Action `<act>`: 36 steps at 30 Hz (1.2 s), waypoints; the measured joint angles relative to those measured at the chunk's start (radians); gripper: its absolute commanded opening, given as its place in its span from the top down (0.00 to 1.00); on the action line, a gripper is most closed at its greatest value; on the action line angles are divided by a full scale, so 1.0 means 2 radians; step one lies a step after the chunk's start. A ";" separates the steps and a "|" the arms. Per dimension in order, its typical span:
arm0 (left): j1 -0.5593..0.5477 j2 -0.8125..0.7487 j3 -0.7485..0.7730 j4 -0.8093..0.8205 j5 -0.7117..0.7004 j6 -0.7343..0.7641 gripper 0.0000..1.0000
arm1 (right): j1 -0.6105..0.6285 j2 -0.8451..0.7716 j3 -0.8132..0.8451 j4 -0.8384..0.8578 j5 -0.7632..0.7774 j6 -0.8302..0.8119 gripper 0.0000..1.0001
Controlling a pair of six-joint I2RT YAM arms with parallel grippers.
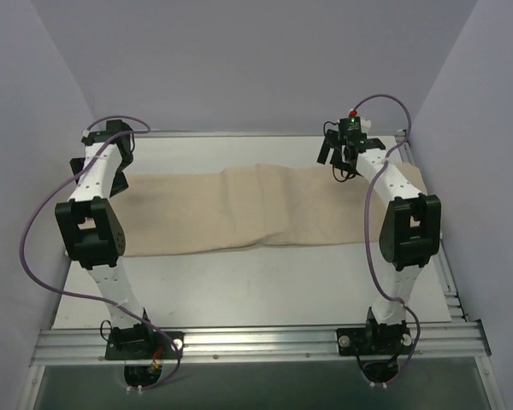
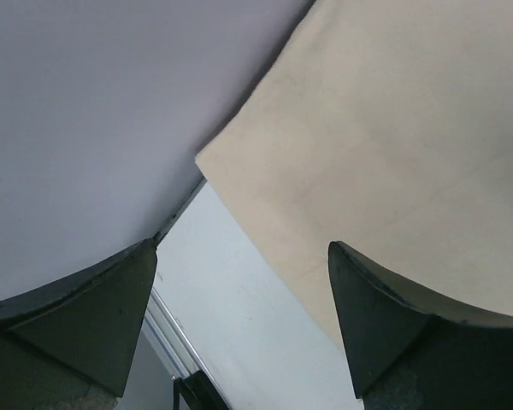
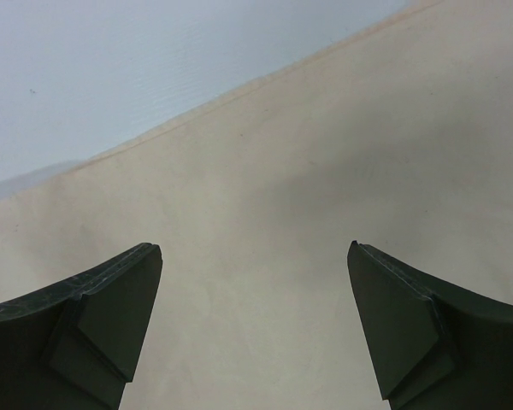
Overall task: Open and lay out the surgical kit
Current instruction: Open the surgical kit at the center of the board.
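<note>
The cloth wrap (image 1: pixel 256 209) looks soft, light and floppy, so with my left pincer (image 2: pixel 241 246) and right pincer (image 3: pixel 255 248) both spread and empty, I'd pinch its end corners.

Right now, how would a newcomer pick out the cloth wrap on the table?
Start at the white table. Across its far half lies a long beige cloth wrap, spread out from left to right with soft folds near its middle. It is the only soft, tan thing on that hard white surface.
</note>
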 measured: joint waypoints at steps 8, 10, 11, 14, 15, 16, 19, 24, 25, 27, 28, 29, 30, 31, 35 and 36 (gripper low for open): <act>-0.076 0.005 0.040 0.004 0.100 -0.020 0.81 | -0.043 0.036 0.026 -0.025 0.047 -0.005 0.41; -0.092 0.010 0.023 0.020 0.149 -0.027 0.98 | -0.070 0.042 0.023 -0.033 0.059 -0.003 0.59; -0.097 0.015 0.013 0.028 0.173 -0.032 0.98 | -0.084 0.044 0.019 -0.035 0.065 -0.002 0.72; -0.100 0.046 -0.011 0.046 0.236 -0.044 0.98 | -0.122 0.044 0.001 -0.036 0.082 -0.004 0.85; -0.099 0.058 -0.018 0.052 0.250 -0.047 0.98 | -0.132 0.044 -0.005 -0.036 0.086 -0.005 0.89; -0.098 0.069 -0.024 0.057 0.263 -0.050 0.98 | -0.138 0.044 -0.010 -0.036 0.090 -0.006 0.91; -0.093 0.103 -0.028 0.062 0.291 -0.057 0.98 | -0.142 0.044 -0.023 -0.035 0.092 -0.009 1.00; -0.078 0.146 0.017 0.042 0.322 -0.056 0.98 | -0.130 0.046 -0.053 -0.024 0.084 -0.005 1.00; -0.076 0.152 0.027 0.036 0.325 -0.055 0.98 | -0.128 0.046 -0.063 -0.020 0.082 -0.004 1.00; -0.071 0.167 0.053 0.022 0.331 -0.051 0.98 | -0.126 0.046 -0.085 -0.015 0.078 -0.001 1.00; -0.069 0.173 0.063 0.017 0.333 -0.049 0.98 | -0.126 0.047 -0.096 -0.014 0.076 0.001 1.00; -0.067 0.179 0.073 0.011 0.336 -0.046 0.98 | -0.126 0.048 -0.107 -0.011 0.074 0.003 1.00; -0.065 0.185 0.084 0.005 0.339 -0.044 0.98 | -0.126 0.048 -0.116 -0.007 0.076 0.007 1.00; -0.063 0.190 0.093 -0.001 0.341 -0.043 0.98 | -0.126 0.047 -0.117 -0.006 0.073 0.008 1.00; -0.052 0.198 0.108 -0.006 0.356 -0.042 0.98 | -0.126 0.047 -0.118 -0.003 0.070 0.008 1.00; -0.049 0.198 0.108 -0.006 0.360 -0.043 0.98 | -0.126 0.047 -0.117 -0.003 0.069 0.008 1.00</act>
